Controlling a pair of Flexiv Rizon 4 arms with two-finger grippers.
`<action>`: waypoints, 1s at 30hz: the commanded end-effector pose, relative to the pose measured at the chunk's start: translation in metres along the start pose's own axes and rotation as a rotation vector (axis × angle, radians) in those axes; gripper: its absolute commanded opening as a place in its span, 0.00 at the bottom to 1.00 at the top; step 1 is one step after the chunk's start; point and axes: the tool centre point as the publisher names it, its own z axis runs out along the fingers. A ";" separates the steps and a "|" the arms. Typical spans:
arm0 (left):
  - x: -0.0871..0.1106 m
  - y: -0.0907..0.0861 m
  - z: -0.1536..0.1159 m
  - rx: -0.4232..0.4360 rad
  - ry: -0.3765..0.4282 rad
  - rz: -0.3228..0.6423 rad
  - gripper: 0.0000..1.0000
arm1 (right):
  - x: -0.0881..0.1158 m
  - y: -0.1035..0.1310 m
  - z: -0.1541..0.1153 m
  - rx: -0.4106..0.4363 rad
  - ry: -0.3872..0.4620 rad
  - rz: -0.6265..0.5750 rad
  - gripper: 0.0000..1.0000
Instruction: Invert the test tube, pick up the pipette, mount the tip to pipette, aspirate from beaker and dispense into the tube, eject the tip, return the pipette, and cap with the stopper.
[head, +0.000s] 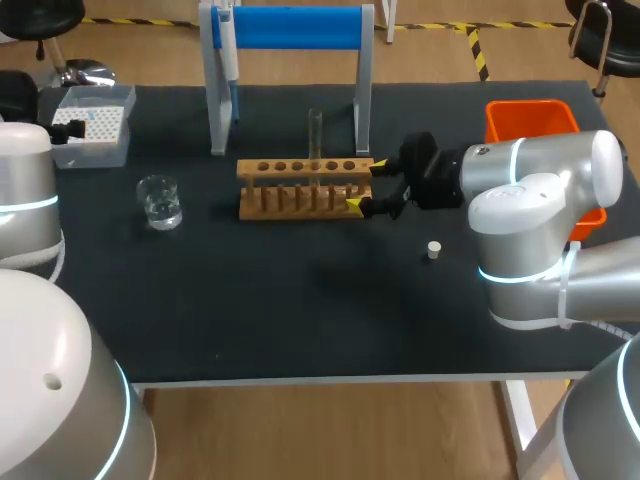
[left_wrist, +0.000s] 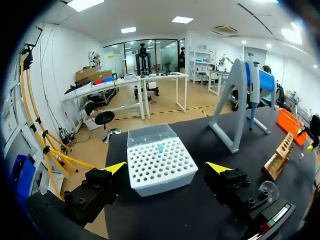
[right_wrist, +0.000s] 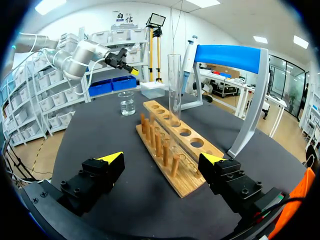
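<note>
The right gripper (head: 366, 186), fingers spread wide and empty, hovers at the end of the wooden peg rack (head: 290, 205) holding the upright clear glass test tube (head: 315, 140), apparently at the inverting step, which next calls for bringing the fingers to the glass, while the left gripper (left_wrist: 167, 167) hangs open and empty.

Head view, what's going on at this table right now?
Nothing is being held at the moment. The right tool is open at the end of the wooden rack, where a glass tube stands upright. The left tool is open, with the tip box just ahead of it. The pipette hangs on its blue stand. The beaker and the stopper sit untouched on the table.
</note>
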 end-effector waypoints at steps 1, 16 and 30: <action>-0.006 -0.005 0.030 -0.013 0.000 -0.003 1.00 | 0.000 0.000 -0.001 0.002 0.000 0.000 1.00; -0.012 -0.014 0.057 -0.006 -0.005 -0.015 1.00 | 0.000 0.000 -0.001 0.002 0.000 0.000 1.00; -0.001 -0.012 0.072 -0.001 0.010 -0.029 0.91 | 0.000 0.000 -0.001 0.002 0.000 0.000 1.00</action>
